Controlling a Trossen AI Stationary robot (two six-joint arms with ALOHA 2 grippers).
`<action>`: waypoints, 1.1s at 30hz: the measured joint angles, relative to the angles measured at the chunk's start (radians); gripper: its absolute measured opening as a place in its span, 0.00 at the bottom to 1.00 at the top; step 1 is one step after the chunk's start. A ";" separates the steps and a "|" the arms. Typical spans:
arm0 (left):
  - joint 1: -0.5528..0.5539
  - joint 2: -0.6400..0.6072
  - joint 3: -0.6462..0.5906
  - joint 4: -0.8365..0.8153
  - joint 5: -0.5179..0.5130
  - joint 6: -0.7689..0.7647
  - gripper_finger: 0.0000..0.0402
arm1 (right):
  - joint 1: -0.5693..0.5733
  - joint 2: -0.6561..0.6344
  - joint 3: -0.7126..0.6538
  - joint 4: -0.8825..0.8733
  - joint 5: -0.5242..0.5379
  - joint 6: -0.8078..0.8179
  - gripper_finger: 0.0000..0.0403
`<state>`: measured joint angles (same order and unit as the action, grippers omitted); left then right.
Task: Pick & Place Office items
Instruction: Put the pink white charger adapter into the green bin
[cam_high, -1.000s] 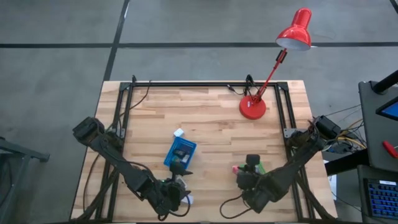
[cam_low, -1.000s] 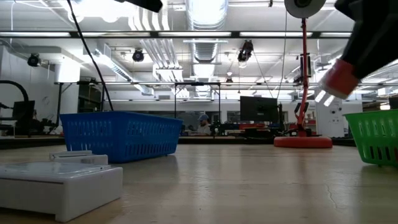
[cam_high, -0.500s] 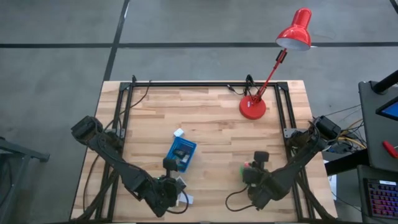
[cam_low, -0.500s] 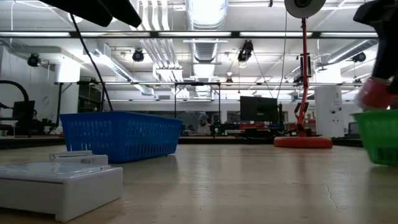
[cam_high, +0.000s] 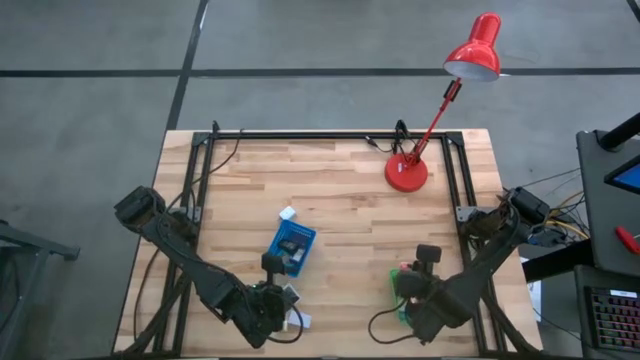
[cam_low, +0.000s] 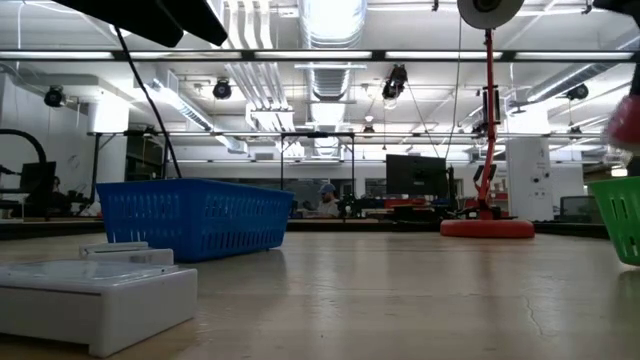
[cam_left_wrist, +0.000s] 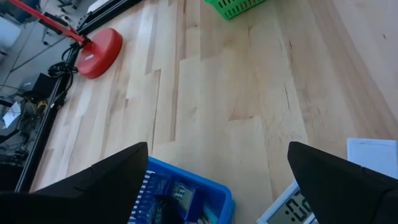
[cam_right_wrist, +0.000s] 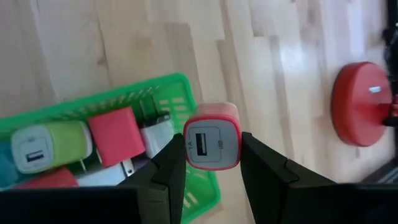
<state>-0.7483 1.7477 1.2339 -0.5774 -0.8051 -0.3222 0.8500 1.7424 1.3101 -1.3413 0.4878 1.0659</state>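
The right gripper pinches a rounded red plastic charger block, USB port showing, just above the slatted green basket holding more glossy blocks. Well apart from the basket, the left gripper hangs with jaws spread over the blue mesh basket.

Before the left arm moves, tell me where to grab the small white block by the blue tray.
Take the small white block from straight above, across its two free sides. It lies low on bare wood beside the far corner of the blue tray, so a side approach would likely hit the tray wall. The left pincer is open and nearest; the right pincer is shut on a red charger.
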 joint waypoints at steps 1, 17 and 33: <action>0.000 0.000 0.000 0.000 0.000 0.000 0.97 | 0.001 0.000 0.013 -0.004 0.004 0.001 0.29; 0.000 0.000 0.000 -0.081 0.045 -0.084 0.97 | 0.008 0.001 -0.023 0.071 -0.225 0.010 0.29; -0.006 0.000 0.000 -0.090 0.303 -0.115 0.97 | 0.012 0.005 -0.067 0.177 -0.264 0.001 0.29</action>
<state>-0.7543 1.7481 1.2335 -0.6675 -0.5018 -0.4376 0.8617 1.7470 1.2433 -1.1639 0.2234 1.0666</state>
